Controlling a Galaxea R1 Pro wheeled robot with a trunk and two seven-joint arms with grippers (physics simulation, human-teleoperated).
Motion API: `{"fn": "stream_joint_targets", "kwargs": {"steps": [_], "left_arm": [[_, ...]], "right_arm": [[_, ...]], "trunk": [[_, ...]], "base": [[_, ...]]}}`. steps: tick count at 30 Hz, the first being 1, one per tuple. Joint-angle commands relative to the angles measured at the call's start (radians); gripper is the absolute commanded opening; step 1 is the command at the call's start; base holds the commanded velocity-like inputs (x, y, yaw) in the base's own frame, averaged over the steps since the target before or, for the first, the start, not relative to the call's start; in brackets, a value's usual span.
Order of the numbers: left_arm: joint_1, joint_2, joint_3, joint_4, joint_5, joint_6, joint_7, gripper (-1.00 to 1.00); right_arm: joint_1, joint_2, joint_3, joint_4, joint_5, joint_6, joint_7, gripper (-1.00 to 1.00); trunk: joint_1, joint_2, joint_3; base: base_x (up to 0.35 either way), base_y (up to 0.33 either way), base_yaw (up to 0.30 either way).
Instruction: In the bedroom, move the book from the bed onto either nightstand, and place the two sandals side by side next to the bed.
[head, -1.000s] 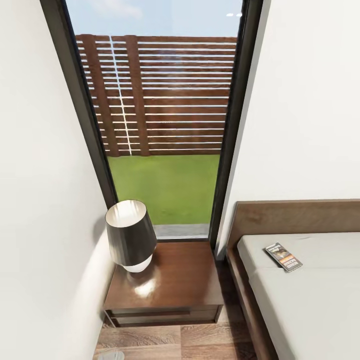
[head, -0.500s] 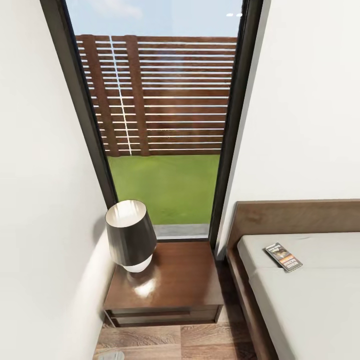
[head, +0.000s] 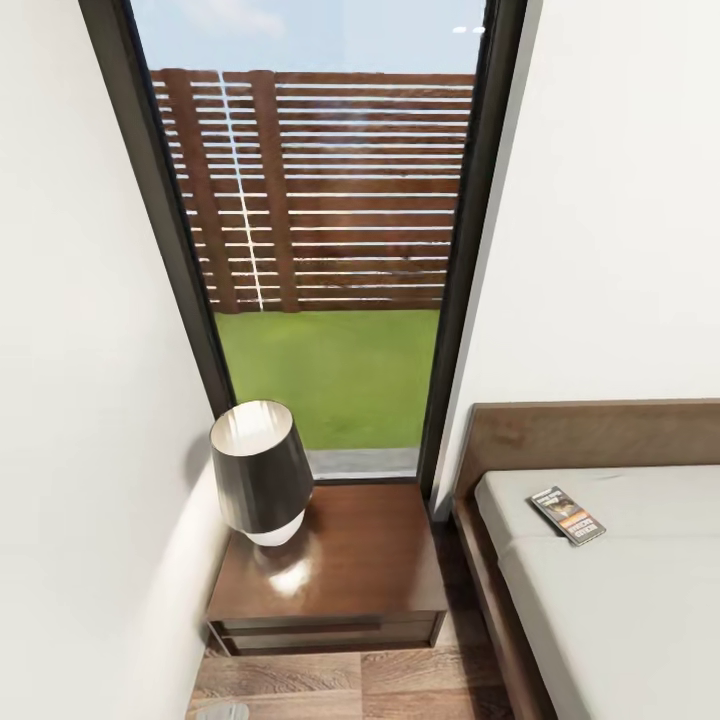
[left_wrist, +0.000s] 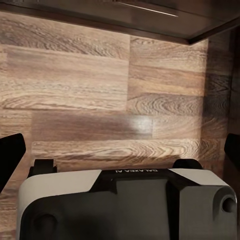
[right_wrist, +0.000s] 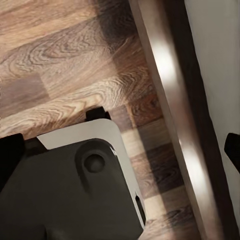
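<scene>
A dark-shaded lamp (head: 260, 470) with a white base stands before grass (head: 330, 375) and a slatted fence (head: 315, 190).

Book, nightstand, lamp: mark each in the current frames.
book (head: 567, 515), head view, middle of its cover, lying on the mattress.
nightstand (head: 360, 555), head view, bare glossy top, right of the lamp.
lamp (head: 260, 470), head view, middle of the dark shade.

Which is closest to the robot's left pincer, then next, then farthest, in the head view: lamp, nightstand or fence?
1. The nightstand, just ahead of the left pincer.
2. The lamp, standing at the nightstand's back left.
3. The fence, outside, beyond the grass.
</scene>
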Motion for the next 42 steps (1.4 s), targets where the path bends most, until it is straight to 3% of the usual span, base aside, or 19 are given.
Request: {"fn": "stream_joint_targets", "kwargs": {"steps": [1, 22, 42], "left_arm": [[-0.001, 0.0, 0.008, 0.0, -0.011, -0.003, -0.004, 1.0], [-0.001, 0.0, 0.008, 0.0, -0.011, -0.003, -0.004, 1.0], [-0.001, 0.0, 0.008, 0.0, -0.011, -0.003, -0.004, 1.0]], "right_arm": [[-0.002, 0.0, -0.001, 0.004, -0.004, -0.005, -0.001, 1.0], [-0.002, 0.001, 0.0, 0.004, -0.004, -0.005, -0.001, 1.0], [-0.002, 0.001, 0.0, 0.004, -0.004, -0.005, 0.004, 1.0]], "trunk": [[0.001, -0.002, -0.002], [0.001, -0.002, -0.002], [0.001, -0.002, -0.002]], "base": [[0.169, 0.0, 0.0], [0.31, 0.0, 0.0], [0.02, 0.0, -0.034]]}}
